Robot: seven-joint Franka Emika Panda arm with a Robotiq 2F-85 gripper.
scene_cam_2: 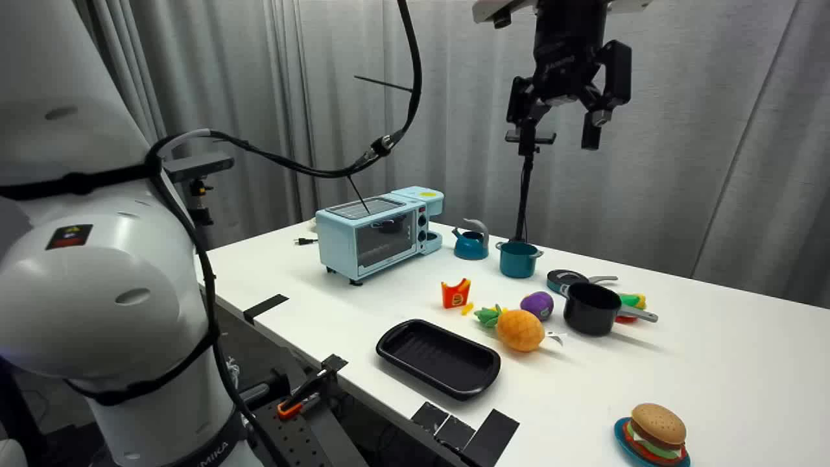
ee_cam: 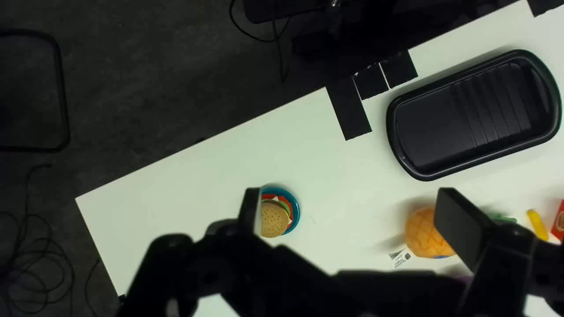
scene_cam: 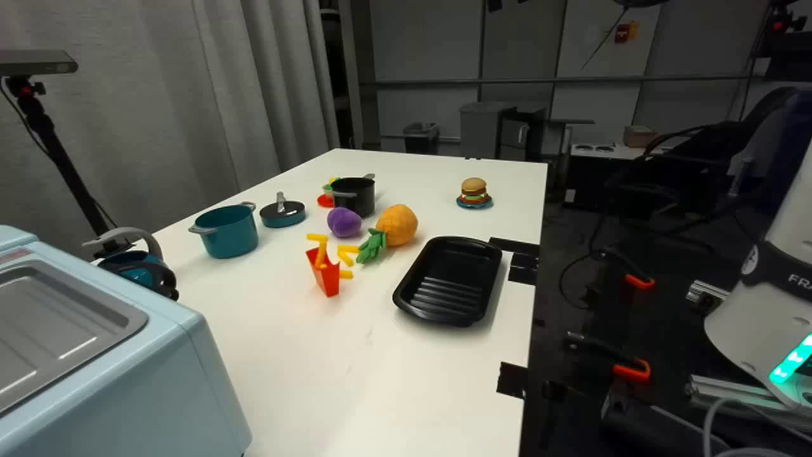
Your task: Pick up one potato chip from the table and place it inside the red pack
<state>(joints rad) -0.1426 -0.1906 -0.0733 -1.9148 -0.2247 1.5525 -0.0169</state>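
The red pack point(scene_cam: 327, 277) stands upright on the white table, with yellow pieces showing at its top. It also shows in an exterior view point(scene_cam_2: 455, 296) and at the right edge of the wrist view point(ee_cam: 559, 223). Several yellow potato chips point(scene_cam: 346, 258) lie on the table beside the pack; one chip shows in the wrist view point(ee_cam: 537, 224) close to it. My gripper point(scene_cam_2: 559, 133) is high above the table, pointing down. In the wrist view the gripper point(ee_cam: 350, 213) has its fingers wide apart with nothing between them.
A pineapple toy point(scene_cam_2: 520, 330), purple toy point(scene_cam_2: 537, 305) and black tray point(scene_cam_2: 438, 358) lie near the chips. A black saucepan point(scene_cam_2: 589, 310), teal pot point(scene_cam: 229, 233) and lid point(scene_cam: 283, 214) stand behind. A blue oven point(scene_cam_2: 369, 240) and toy burger point(ee_cam: 274, 219) are at opposite ends.
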